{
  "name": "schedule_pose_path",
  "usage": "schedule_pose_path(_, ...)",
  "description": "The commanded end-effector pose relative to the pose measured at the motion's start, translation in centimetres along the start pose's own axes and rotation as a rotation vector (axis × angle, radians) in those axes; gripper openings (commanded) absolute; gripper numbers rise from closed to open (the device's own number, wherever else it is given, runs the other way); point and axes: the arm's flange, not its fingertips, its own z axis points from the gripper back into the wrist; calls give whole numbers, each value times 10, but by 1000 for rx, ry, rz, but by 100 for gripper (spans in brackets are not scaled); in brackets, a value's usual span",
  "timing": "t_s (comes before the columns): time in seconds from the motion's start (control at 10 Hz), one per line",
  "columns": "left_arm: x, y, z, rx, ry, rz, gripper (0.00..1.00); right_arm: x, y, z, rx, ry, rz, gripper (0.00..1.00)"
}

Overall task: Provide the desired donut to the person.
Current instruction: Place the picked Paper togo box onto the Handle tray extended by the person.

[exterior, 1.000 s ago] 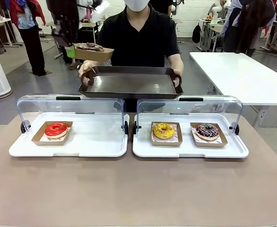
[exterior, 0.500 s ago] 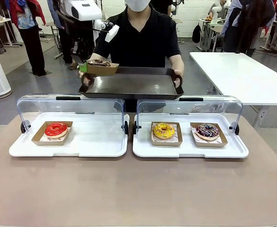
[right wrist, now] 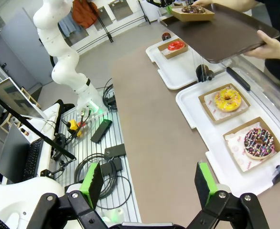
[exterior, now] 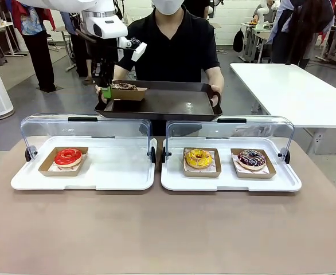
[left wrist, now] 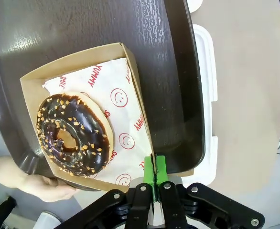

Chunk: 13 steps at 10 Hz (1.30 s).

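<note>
- The left gripper [exterior: 105,91] is out over the far edge of the table, its green pads pressed together on the rim of a cardboard tray [exterior: 125,94]
- In that cardboard tray lies the chocolate donut [exterior: 124,87], dark glaze dotted with chopped nuts, on white paper printed with red smiley faces
- The person [exterior: 168,46] in the black T-shirt stands across the table holding a dark serving tray [exterior: 162,103] level with both hands, one at each short end
- The cardboard tray sits at the corner of the serving tray on the robot's left, close to the person's hand [exterior: 103,93]
- From the left wrist camera, the pinched corner of the cardboard tray [left wrist: 59,71] juts past the serving tray's rim [left wrist: 178,71]; I cannot tell whether its base rests fully on the dark surface
- The right gripper [right wrist: 148,183] hangs back on the robot's side above the brown table [right wrist: 145,109], its fingers spread wide with nothing between them
- Two white display trays with raised clear lids lie side by side on the table
- The left display tray [exterior: 99,177] holds a red donut [exterior: 68,156] in its own cardboard tray
- The right display tray [exterior: 231,182] holds a yellow donut [exterior: 198,158] and, beside it, a dark sprinkled donut [exterior: 252,158]
</note>
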Motion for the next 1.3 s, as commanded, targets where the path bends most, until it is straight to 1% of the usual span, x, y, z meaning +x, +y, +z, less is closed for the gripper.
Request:
schedule_pose_path(0.0,-2,4,-1,6,-23,38,1,0,0,0,8,-1,3,100)
schedule_pose_path(0.2,-4,13,-7,-11,-32,36,1,0,0,0,8,-1,3,100)
schedule_pose_path(0.3,-4,14,-9,-10,-30,34,20,0,0,0,8,-1,3,100)
schedule_pose_path(0.4,-4,11,-11,-7,-32,34,61,0,0,0,8,-1,3,100)
schedule_pose_path(0.5,-4,10,-11,-7,-32,33,79,0,0,0,8,-1,3,100)
schedule_pose_path(0.6,-5,13,-10,-9,-27,29,100,0,0,0,8,-1,3,100)
schedule_pose_path(0.8,-5,10,-10,-6,-29,34,100,0,0,0,8,-1,3,100)
schedule_pose_path(0.9,-5,9,-10,-6,-30,37,92,0,0,0,8,-1,3,100)
schedule_pose_path(1.0,-5,12,-8,-8,-29,32,100,0,0,0,8,-1,3,100)
schedule_pose_path(1.2,-5,9,-9,-8,-31,37,100,0,0,0,8,-1,3,100)
